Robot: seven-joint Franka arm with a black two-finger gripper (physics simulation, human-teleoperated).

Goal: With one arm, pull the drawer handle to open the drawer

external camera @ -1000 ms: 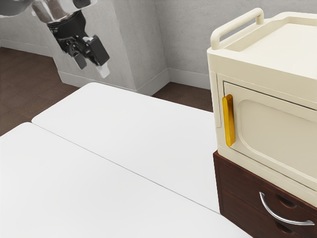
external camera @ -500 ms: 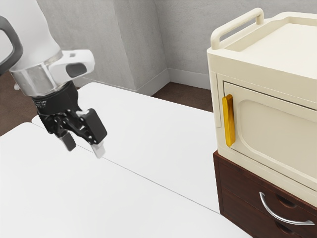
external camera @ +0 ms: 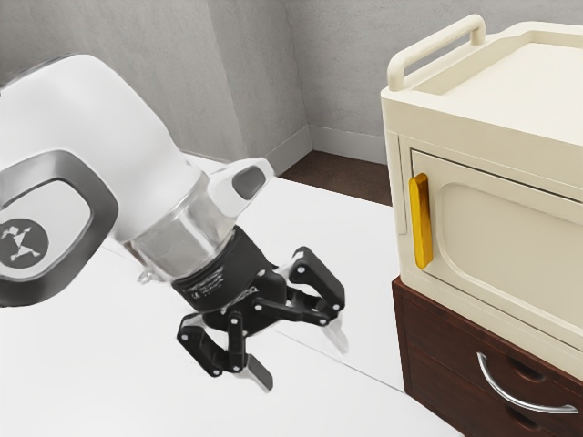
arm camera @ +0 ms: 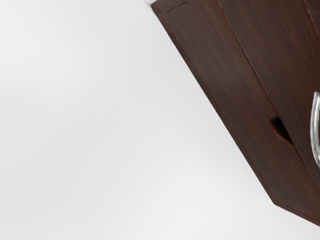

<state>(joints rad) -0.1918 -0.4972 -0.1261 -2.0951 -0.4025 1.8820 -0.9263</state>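
The curved silver handle (external camera: 512, 399) sits on the dark wooden drawer (external camera: 444, 330) at the exterior view's lower right, so the open hand (external camera: 299, 356), lower centre, should straddle its bar squarely before pulling straight outward.

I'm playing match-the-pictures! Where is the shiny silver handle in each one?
Exterior view: silver handle low at the view's right, on the brown drawers.
Wrist view: silver handle at the picture's edge, partly cut off, near a dark notch.
Shared landmark: the brown drawers.
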